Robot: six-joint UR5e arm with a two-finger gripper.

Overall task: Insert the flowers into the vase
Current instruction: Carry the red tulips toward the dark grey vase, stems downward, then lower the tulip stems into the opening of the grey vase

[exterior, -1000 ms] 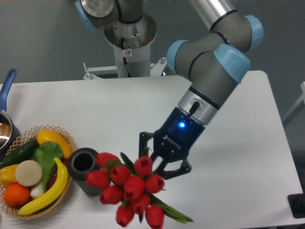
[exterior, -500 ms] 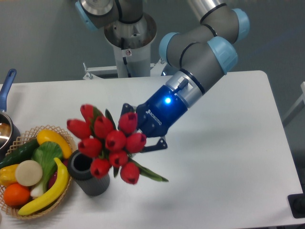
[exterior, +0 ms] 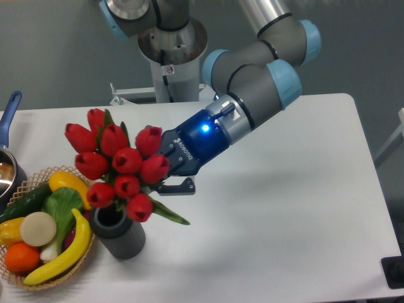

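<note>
At about seven o'clock on the table (exterior: 303,208), stands the vase (exterior: 118,232), a dark grey ribbed cylinder with thick walls and an open round mouth, upright so that stems can drop straight in. Touching it on its nine o'clock side is a woven basket (exterior: 39,181) heaped with a banana, an orange, a cucumber and other smooth, rounded produce. Just above the vase mouth hang the flowers (exterior: 118,165), a tight bunch of red tulips with glossy closed buds and long green leaves, one leaf trailing out toward four o'clock. The buds face the camera and hide the stems, so whether the stem ends have entered the mouth cannot be told; the lowest buds overlap the rim in this view. The gripper (exterior: 165,175) is clamped on the bunch from its three o'clock side, its dark fingers partly hidden behind the buds, which seems meant to leave the stem ends free to go into the vase. Behind it the blue wrist and grey arm (exterior: 252,88) rise toward one to two o'clock.
</note>
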